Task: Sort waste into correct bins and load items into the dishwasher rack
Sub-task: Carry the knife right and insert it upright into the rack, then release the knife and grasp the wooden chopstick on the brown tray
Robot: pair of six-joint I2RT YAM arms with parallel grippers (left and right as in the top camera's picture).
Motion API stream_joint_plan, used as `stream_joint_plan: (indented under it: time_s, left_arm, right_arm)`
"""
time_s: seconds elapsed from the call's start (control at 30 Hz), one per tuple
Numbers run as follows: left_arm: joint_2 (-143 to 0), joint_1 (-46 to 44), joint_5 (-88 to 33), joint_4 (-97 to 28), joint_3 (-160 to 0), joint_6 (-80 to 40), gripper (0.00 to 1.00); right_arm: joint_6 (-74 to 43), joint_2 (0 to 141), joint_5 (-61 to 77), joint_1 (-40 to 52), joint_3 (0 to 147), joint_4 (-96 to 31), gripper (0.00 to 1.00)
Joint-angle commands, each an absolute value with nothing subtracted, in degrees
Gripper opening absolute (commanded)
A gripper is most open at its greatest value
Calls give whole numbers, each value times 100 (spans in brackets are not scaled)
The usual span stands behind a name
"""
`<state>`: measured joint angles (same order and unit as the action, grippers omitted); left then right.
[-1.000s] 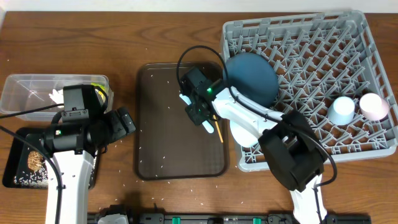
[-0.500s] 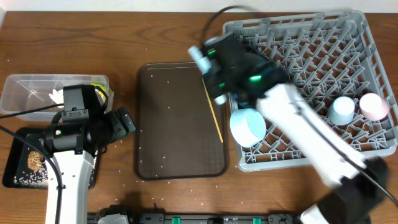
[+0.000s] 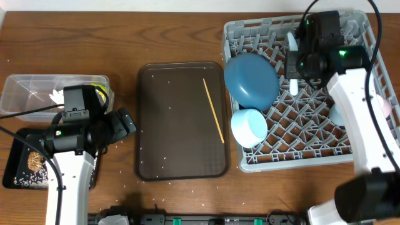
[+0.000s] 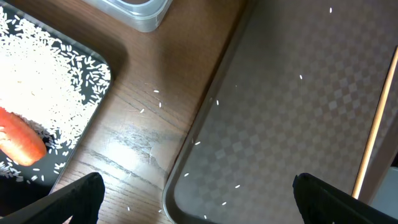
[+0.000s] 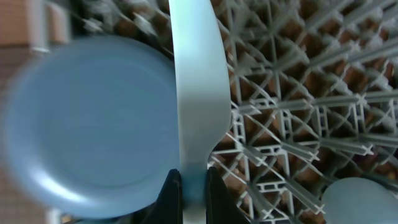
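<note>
My right gripper is shut on the pale blue knife and holds it above the grey dishwasher rack, just right of the blue plate. In the right wrist view the jaws pinch the knife, with the plate to its left. The pale blue bowl sits in the rack's front left. One chopstick lies on the brown tray. My left gripper is open and empty over the tray's left edge.
The clear tub and the black tray stand at the far left. The black tray holds rice and a carrot. Rice grains lie scattered on the brown tray and the table. A light blue cup stands in the rack.
My right gripper has carried the knife from the brown tray up and to the right, over the rack past the plate. The left arm has not moved.
</note>
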<state>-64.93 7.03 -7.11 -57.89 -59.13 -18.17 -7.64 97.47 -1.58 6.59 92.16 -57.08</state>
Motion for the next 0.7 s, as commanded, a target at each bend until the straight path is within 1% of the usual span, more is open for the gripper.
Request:
stream_joint_plan:
  time_s: [0.0,0.13,0.27,0.3,0.33,0.37,0.43,0.47,0.5,0.6,0.67]
  left_arm:
    - [-6473,731,-666,-5802,-6025,-1848,98]
    - [-6473,731,-663,-5802,-6025,-1848,98]
    - [-6473,731,-663,-5802,-6025,-1848,98]
    - [-6473,731,-663,-5804,-6025,-1848,98]
    - [-6473,731,-663,-5804,-6025,-1848,98]
    - [-6473,731,-663,-5802,-6025,-1848,98]
    - [-6473,731,-663,-5802,-6025,-1848,98]
    - [-6473,731,-663,-5802,-6025,-1848,98]
    - [-6473,731,-663,-5804,-6025,-1848,98]
    - [-6473,731,-663,-5802,-6025,-1848,98]
    - [-6473,731,-663,-5802,-6025,-1848,98]
  right_arm:
    - [-593,10237,-183,436,9085,-5717,1]
    - [-543,10720,-213,290,9085,-5610,1]
    - [-97,11069,-220,296,9085,-5529,2]
    - [8,11104,-268,296,9085,-5529,11]
    - [34,11115,-325,298,9085,-5524,30]
    - [64,11111,-320,307,9089,-5498,40]
    - [93,11030,-272,342,9164,-5487,47]
    - [93,10971,-250,384,9223,-5492,52]
    - [95,10906,-222,436,9277,-5494,56]
    - [93,10608,126,729,9402,-5454,59]
    - [91,10401,519,1031,9417,-5374,55]
